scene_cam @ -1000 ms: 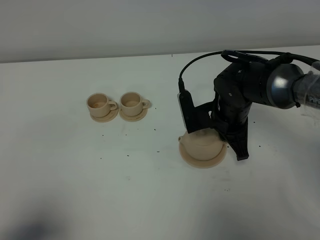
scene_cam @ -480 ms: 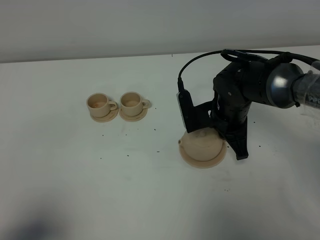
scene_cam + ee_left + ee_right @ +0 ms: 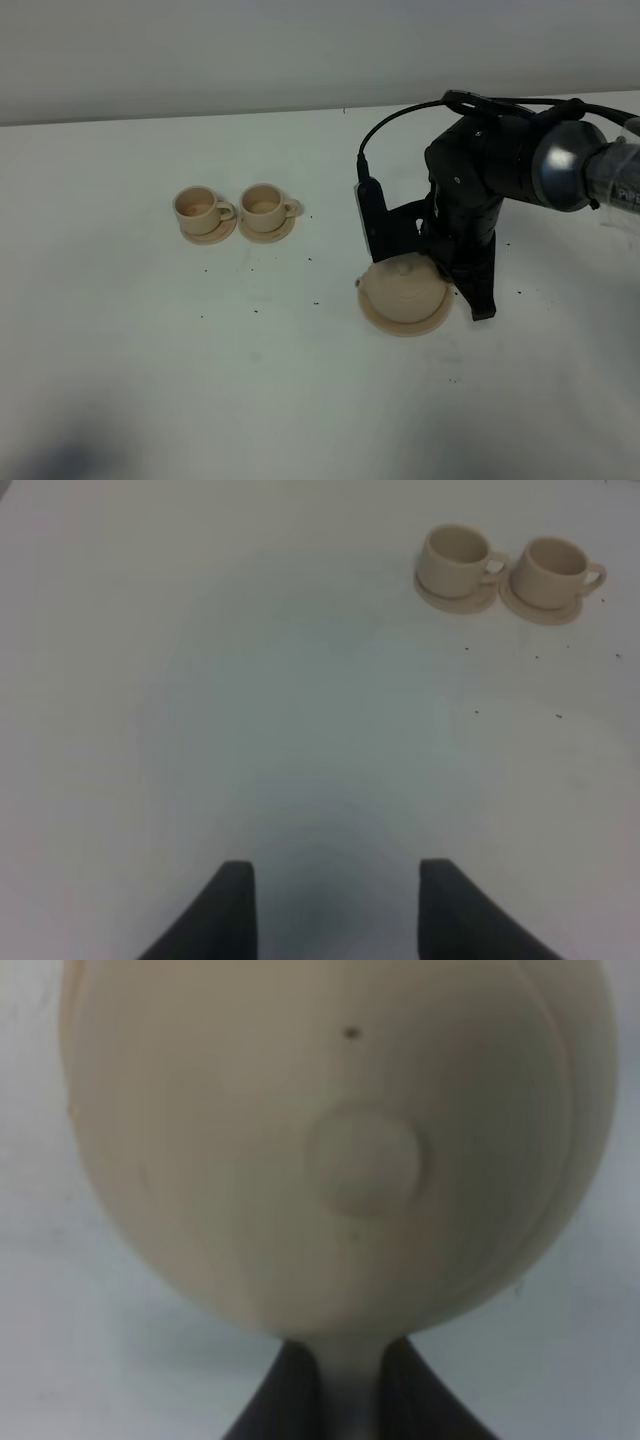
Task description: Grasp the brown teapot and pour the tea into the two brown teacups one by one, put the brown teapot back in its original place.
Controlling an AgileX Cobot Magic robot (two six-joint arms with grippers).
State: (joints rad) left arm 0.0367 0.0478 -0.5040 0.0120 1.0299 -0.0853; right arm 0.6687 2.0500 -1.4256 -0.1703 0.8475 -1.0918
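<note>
The brown teapot sits over its round tan plate, the original place, right of centre. My right gripper comes down on the teapot's right side. In the right wrist view the teapot fills the frame, and my right gripper is shut on the pale handle between its dark fingers. The two brown teacups stand side by side on small saucers at the left. My left gripper hangs open over bare table, with the teacups far ahead of it.
The white table carries small dark specks around the cups and the plate. A black cable loops from the right arm over the table behind the teapot. The table's far edge meets a grey wall.
My right gripper has closed on the teapot's handle. The teapot has shifted slightly on its plate, showing more of its lid. The cups have not moved.
</note>
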